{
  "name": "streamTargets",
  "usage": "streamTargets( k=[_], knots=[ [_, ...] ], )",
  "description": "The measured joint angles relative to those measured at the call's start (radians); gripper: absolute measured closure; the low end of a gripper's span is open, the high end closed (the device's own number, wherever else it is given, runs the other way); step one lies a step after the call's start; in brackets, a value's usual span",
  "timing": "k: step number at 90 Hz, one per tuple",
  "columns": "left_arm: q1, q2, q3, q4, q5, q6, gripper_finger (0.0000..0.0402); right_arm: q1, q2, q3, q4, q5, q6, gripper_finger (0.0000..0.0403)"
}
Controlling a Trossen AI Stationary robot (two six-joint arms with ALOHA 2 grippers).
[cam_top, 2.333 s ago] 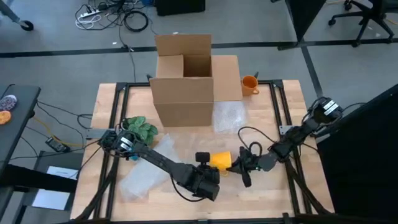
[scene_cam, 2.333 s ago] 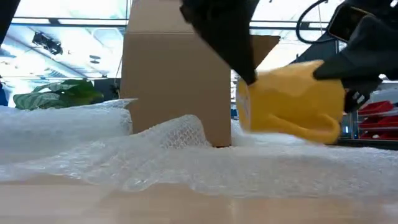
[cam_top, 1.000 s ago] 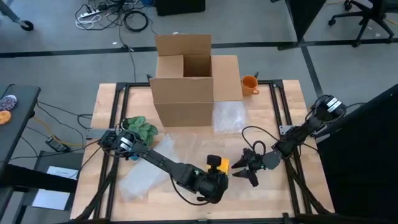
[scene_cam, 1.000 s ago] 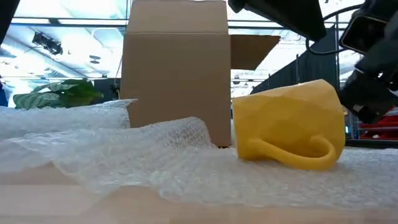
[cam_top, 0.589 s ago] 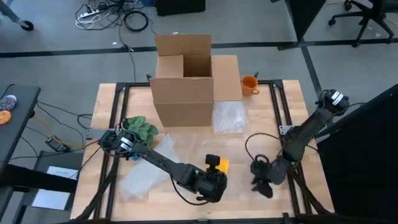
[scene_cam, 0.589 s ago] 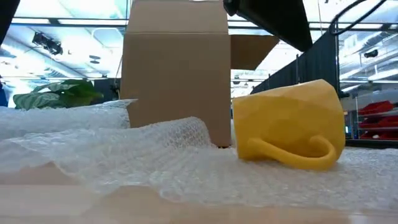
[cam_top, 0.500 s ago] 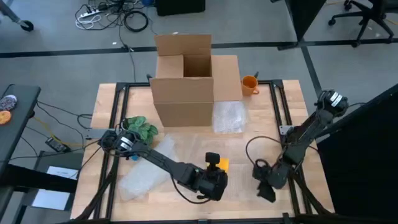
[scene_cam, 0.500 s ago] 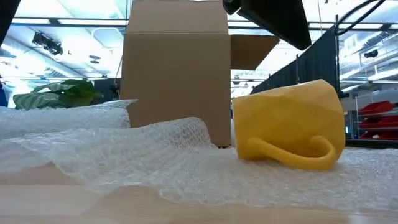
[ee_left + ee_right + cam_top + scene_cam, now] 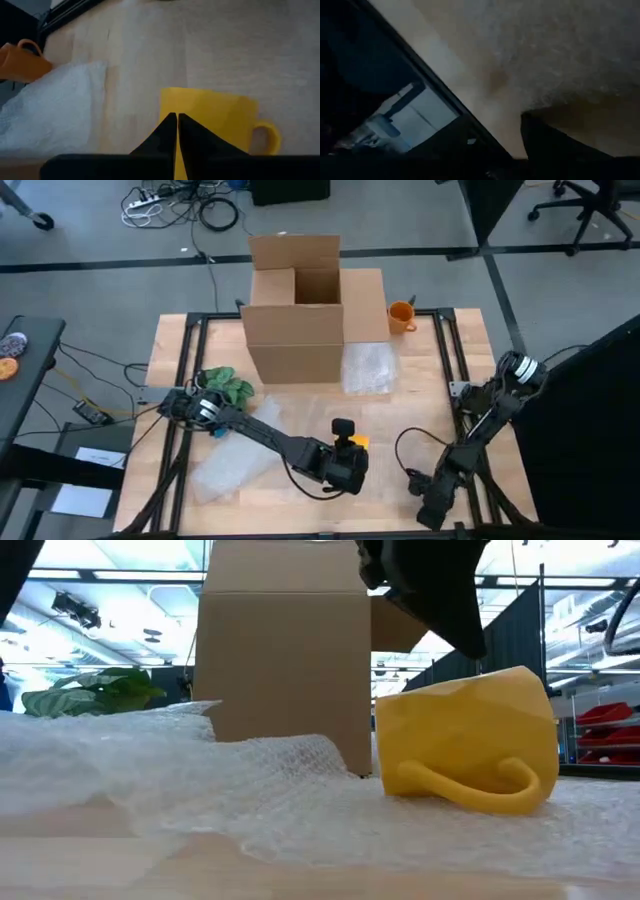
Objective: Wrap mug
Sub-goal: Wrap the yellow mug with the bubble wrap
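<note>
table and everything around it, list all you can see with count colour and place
yellow faceted ceramic mug: 1, yellow, on its side on bubble wrap, front centre
clear bubble wrap sheets: 2, translucent, one front left under the mug, one beside the box
brown cardboard box: 1, brown, open, back centre
orange mug: 1, orange, back right by the box
green leafy plant: 1, green, left side
wooden table: 1, light wood, black frame
cables and power strip: several, on the floor behind
left gripper: 1, dark, shut, above the yellow mug
right gripper: 1, dark, front right table edge
</note>
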Motion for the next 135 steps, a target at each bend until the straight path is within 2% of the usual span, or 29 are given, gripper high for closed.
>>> streamTargets(
  k=[4, 10, 18, 42, 48, 55, 71, 87, 97, 115, 135],
  knots=[
    [0.000, 0.000, 0.000, 0.001, 0.001, 0.006, 0.0400, 0.000, -0.011, 0.022, -0.026, 0.076, -0.021, 0.0248],
    [0.000, 0.000, 0.000, 0.001, 0.001, 0.017, 0.0400, -0.003, -0.030, 0.052, -0.088, 0.254, -0.070, 0.0253],
    [-0.001, 0.000, 0.000, 0.002, 0.001, 0.020, 0.0400, -0.009, -0.040, 0.090, -0.168, 0.403, -0.106, 0.0262],
    [0.000, 0.000, 0.000, -0.002, 0.002, 0.076, 0.0400, -0.034, -0.051, 0.180, -0.249, 0.585, -0.234, 0.0280],
    [0.000, 0.000, 0.000, -0.002, 0.002, 0.079, 0.0400, -0.040, -0.051, 0.190, -0.249, 0.589, -0.254, 0.0282],
    [0.002, 0.000, 0.000, -0.003, 0.002, 0.081, 0.0400, -0.042, -0.051, 0.195, -0.249, 0.541, -0.246, 0.0283],
    [0.006, 0.000, 0.000, -0.018, 0.002, 0.071, 0.0400, 0.010, -0.043, 0.196, -0.264, 0.297, -0.034, 0.0284],
    [0.006, 0.000, 0.000, 0.009, -0.002, 0.066, 0.0400, 0.076, 0.021, 0.196, -0.368, 0.200, 0.131, 0.0284],
    [0.006, 0.000, 0.000, 0.016, -0.003, 0.066, 0.0400, 0.081, 0.067, 0.199, -0.368, 0.158, 0.156, 0.0284],
    [0.006, 0.000, 0.000, 0.017, -0.004, 0.066, 0.0400, 0.031, 0.095, 0.201, -0.358, 0.172, 0.133, 0.0288],
    [0.006, 0.000, 0.000, 0.025, -0.004, 0.071, 0.0400, -0.026, -0.018, 0.196, -0.381, 0.456, -0.016, 0.0309]
  ],
)
